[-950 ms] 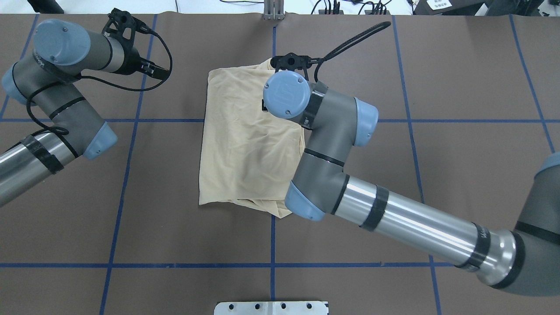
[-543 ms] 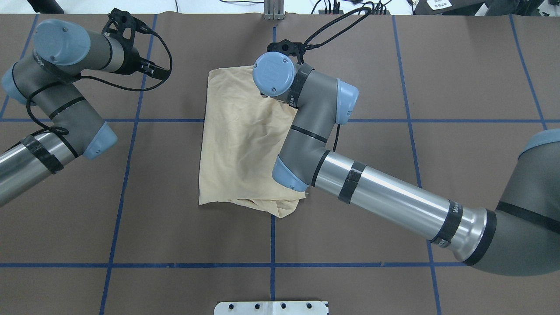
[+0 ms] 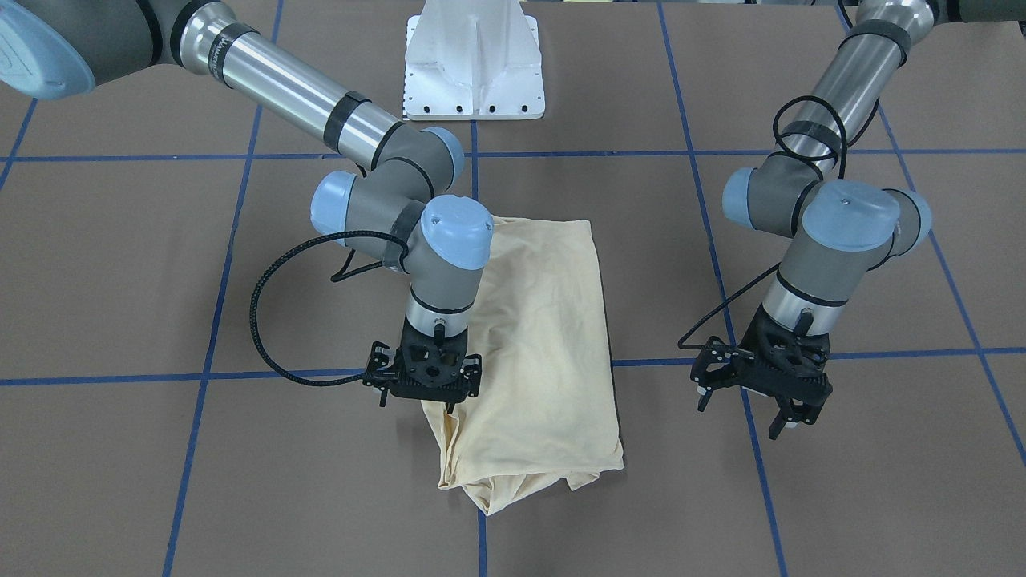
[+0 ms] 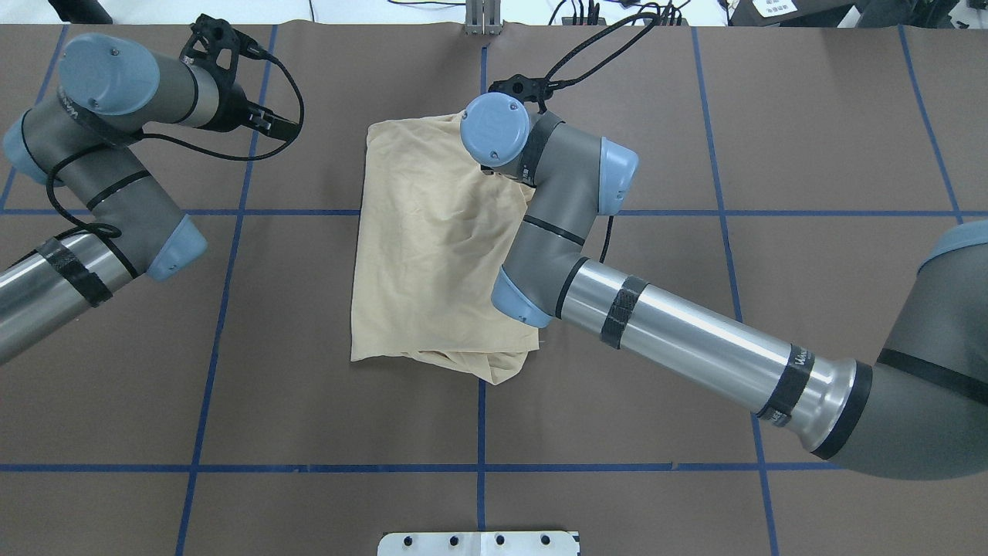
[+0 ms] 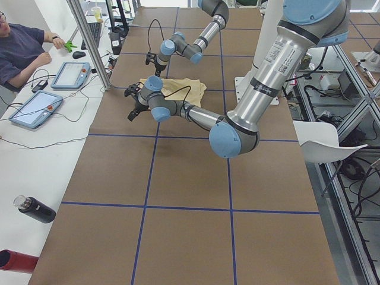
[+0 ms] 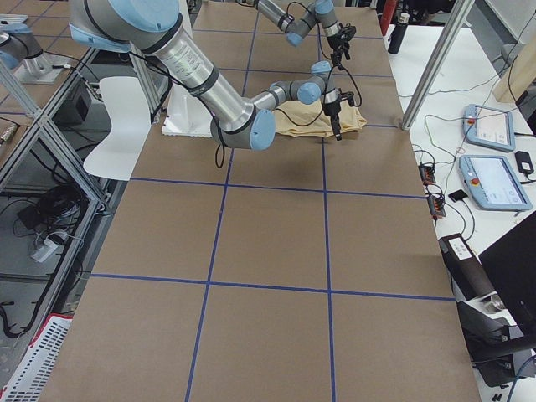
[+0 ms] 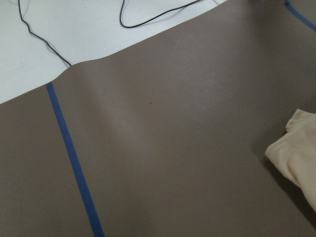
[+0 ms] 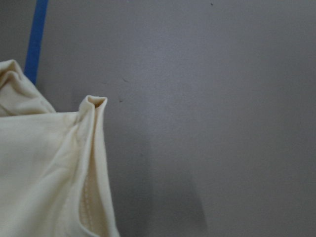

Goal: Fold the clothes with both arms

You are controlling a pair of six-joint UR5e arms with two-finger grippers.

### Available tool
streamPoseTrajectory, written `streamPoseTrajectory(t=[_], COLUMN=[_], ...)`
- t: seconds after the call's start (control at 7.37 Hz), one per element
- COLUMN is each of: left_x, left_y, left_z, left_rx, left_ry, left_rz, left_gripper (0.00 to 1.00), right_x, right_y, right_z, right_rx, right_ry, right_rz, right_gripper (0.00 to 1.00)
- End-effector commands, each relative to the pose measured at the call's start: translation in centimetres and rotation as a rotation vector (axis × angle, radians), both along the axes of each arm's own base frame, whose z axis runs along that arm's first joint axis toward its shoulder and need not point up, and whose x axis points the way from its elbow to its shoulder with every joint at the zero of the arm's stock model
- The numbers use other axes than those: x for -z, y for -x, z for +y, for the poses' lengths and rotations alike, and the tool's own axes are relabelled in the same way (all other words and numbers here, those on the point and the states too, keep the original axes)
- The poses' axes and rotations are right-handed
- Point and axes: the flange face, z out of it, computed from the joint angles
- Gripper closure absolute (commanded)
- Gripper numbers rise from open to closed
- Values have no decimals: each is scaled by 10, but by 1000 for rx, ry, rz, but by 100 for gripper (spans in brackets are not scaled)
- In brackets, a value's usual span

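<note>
The pale cream-yellow clothes [image 4: 432,247] lie folded into a tall rectangle at the table's middle, with bunched layers at the near and far ends [image 3: 545,336]. My right gripper [image 3: 418,403] hangs open just above the shirt's far right corner, holding nothing. In the overhead view it is hidden under its own wrist. The right wrist view shows the shirt's edge [image 8: 44,168] with a small raised pinch of cloth. My left gripper [image 3: 739,415] hangs open over bare table to the shirt's left [image 4: 282,127]. A shirt corner [image 7: 296,158] shows in the left wrist view.
The white pedestal base [image 3: 473,64] stands at the robot's side of the table. Blue tape lines [image 4: 480,467] grid the brown mat. A person [image 5: 24,50] sits at a side table with tablets [image 5: 71,74]. A black bottle [image 5: 35,209] lies there too.
My right wrist swung out toward the shirt's far edge and leftward, then eased slightly back right. The shirt and the left arm stayed still.
</note>
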Motion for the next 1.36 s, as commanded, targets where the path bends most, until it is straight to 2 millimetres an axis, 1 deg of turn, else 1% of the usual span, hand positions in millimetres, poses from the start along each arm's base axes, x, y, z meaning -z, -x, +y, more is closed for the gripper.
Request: streamPoseTrajectory(t=[0.0, 0.14, 0.27, 0.41, 0.54, 0.68, 0.81, 0.95, 1.09, 1.22], left_x=[1, 1, 5, 14, 32, 35, 43, 52, 71, 89], left_y=[-1, -4, -4, -5, -18, -24, -23, -26, -41, -65], left_z=[1, 3, 4, 7, 22, 49, 86, 128, 165, 200], left_rx=[-1, -6, -4, 13, 10, 16, 0, -18, -31, 5], left_ry=[-1, -2, -1, 21, 30, 71, 82, 134, 218, 278], left_rz=[1, 2, 12, 43, 84, 135, 185, 224, 238, 256], left_gripper=[0, 0, 0, 0, 0, 0, 0, 0, 0, 0], right_x=[-12, 1, 13, 11, 16, 7, -2, -9, -13, -13], right_y=[-44, -59, -72, -97, -114, -130, -137, -137, -139, -140], right_z=[-30, -30, -15, 11, 53, 91, 118, 142, 170, 195], right_rx=[51, 58, 73, 81, 98, 106, 86, 68, 46, 9], right_ry=[56, 54, 24, -14, -54, -75, -81, -96, -108, -97], right_rz=[85, 38, -23, -82, -142, -191, -251, -321, -364, -395], right_gripper=[0, 0, 0, 0, 0, 0, 0, 0, 0, 0])
